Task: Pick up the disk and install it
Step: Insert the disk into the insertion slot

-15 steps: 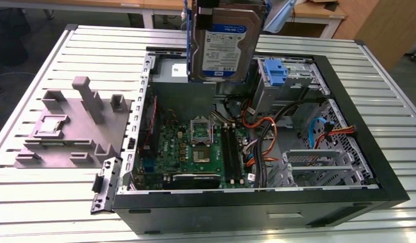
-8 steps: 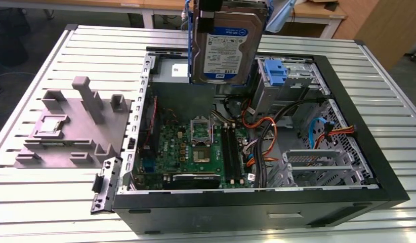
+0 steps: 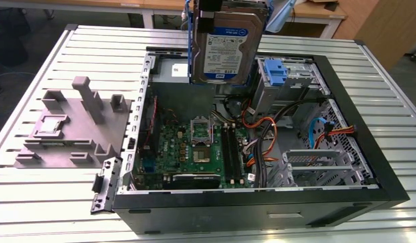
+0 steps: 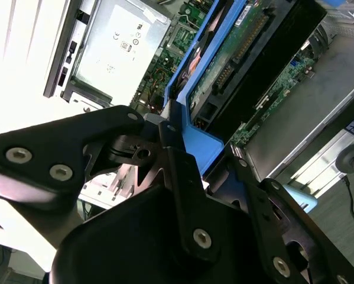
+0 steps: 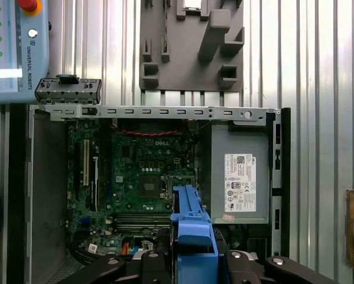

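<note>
Closest in the second wrist view, the gripper's (image 4: 165,127) black, bolted fingers (image 4: 181,171) are clamped on the blue plastic carrier frame (image 4: 194,139) of the disk (image 4: 242,53). This view shows the disk's green circuit-board underside and a connector edge. In the first wrist view the frame (image 5: 192,219) stands out between the fingers (image 5: 247,266) as a ridged blue bar.

The exterior view gives the other face: the disk (image 3: 225,48) hangs upright above the open computer case (image 3: 262,200), with its white-and-blue label facing the camera and silver-grey metal around it.

Below, the black case holds a green motherboard (image 3: 194,147), orange and blue cables (image 3: 262,131), perforated metal bays (image 3: 316,162) and a light blue bracket (image 3: 276,71) in a rear bay. The first wrist view adds the flat silver power supply (image 5: 239,177) with its white sticker.

The case sits on a ribbed metal surface (image 3: 52,202). Beside it, on the exterior view's left, lies a matte grey fixture (image 3: 73,126) with upright posts. A pale blue pendant (image 5: 17,53) lies further off.
</note>
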Action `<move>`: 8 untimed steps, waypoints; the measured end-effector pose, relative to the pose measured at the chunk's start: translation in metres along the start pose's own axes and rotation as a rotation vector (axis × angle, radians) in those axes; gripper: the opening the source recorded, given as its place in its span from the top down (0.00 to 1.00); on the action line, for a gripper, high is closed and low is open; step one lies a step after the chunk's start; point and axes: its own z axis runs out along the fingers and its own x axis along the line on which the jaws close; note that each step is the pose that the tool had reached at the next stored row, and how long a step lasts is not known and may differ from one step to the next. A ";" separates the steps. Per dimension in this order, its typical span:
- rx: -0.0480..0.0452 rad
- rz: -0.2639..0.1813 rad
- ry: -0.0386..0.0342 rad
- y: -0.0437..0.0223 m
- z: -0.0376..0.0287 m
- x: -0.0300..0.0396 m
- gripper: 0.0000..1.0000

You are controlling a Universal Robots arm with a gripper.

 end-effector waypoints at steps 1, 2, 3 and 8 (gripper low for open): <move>0.0000 0.000 0.0000 0.0000 0.0000 0.0000 0.63; 0.0000 0.000 0.0000 0.0000 0.0000 0.0000 0.63; 0.0000 0.000 0.0000 0.0000 0.0000 0.0000 0.63; 0.0000 0.000 0.0000 -0.0001 -0.0002 0.0057 0.63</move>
